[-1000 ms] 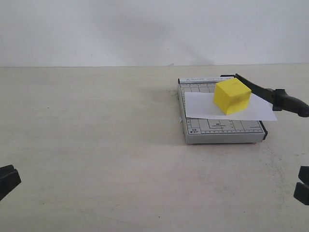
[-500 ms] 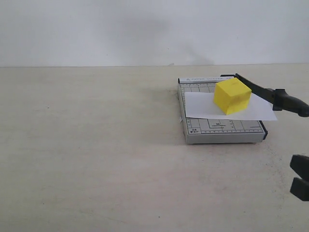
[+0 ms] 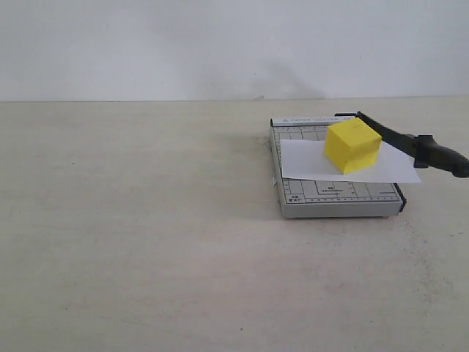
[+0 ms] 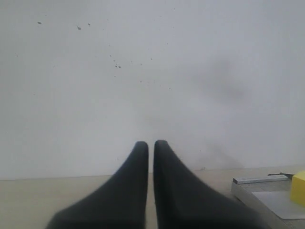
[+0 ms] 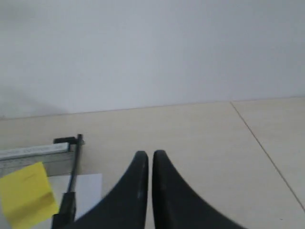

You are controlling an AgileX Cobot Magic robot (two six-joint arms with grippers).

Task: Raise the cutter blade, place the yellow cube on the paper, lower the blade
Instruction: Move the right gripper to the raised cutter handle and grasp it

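The yellow cube (image 3: 352, 146) rests on the white paper (image 3: 308, 165), which lies across the grey gridded cutter base (image 3: 333, 198). The cutter blade (image 3: 410, 144) slants out from the base's back right corner, its thick black handle off the base's right side. Neither gripper shows in the exterior view. In the left wrist view my left gripper (image 4: 150, 144) is shut and empty, well away from the cutter base (image 4: 259, 180) and cube (image 4: 299, 188). My right gripper (image 5: 149, 154) is shut and empty too, beside the blade (image 5: 72, 176), cube (image 5: 27, 195) and paper (image 5: 88, 191).
The beige tabletop (image 3: 146, 220) stretches wide to the left of the cutter and in front of it. A plain white wall (image 3: 220, 44) stands behind. A seam in the tabletop (image 5: 267, 152) runs on the right gripper's far side from the cutter.
Both grippers have pulled back out of the exterior view: the left one left first, then the right one. Cube, paper and blade have not moved.
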